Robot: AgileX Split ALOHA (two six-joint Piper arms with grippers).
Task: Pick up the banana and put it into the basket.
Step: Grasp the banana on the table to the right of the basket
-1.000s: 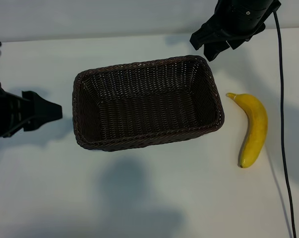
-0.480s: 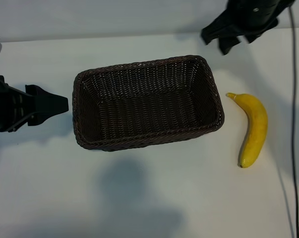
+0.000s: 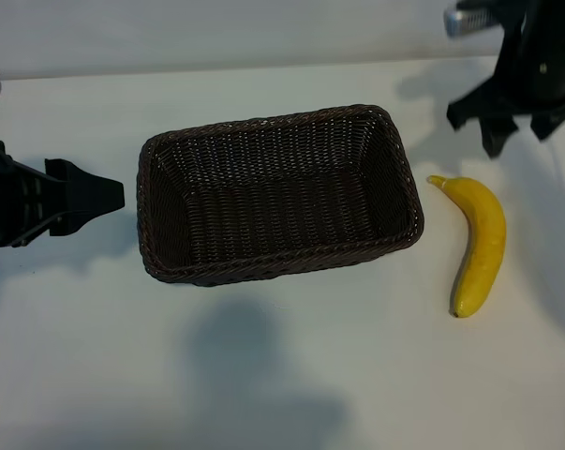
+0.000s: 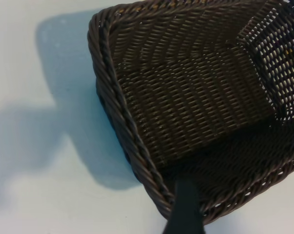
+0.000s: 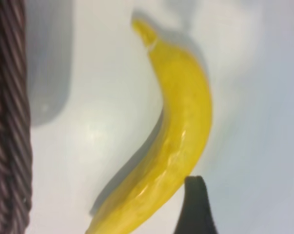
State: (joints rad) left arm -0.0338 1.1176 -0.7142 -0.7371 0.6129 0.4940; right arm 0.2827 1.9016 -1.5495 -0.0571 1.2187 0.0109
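The yellow banana (image 3: 480, 244) lies on the white table to the right of the dark brown wicker basket (image 3: 263, 123), stem end toward the back. My right gripper (image 3: 493, 127) hovers open just behind that stem end and holds nothing. In the right wrist view the banana (image 5: 186, 126) fills the middle, one dark finger (image 5: 195, 204) stands beside its body, and the basket's wall (image 5: 10, 122) lines one edge. My left gripper (image 3: 109, 197) is open beside the basket's left short side. Its one visible finger (image 4: 186, 209) shows over the basket's rim (image 4: 117, 107). The basket is empty.
A white table surface (image 3: 282, 375) surrounds the basket and banana. A wall runs along the table's back edge (image 3: 216, 67).
My right gripper has swung right and forward, from behind the basket's back right corner to just behind the banana's stem. The left gripper edged slightly toward the basket. Banana and basket have not moved.
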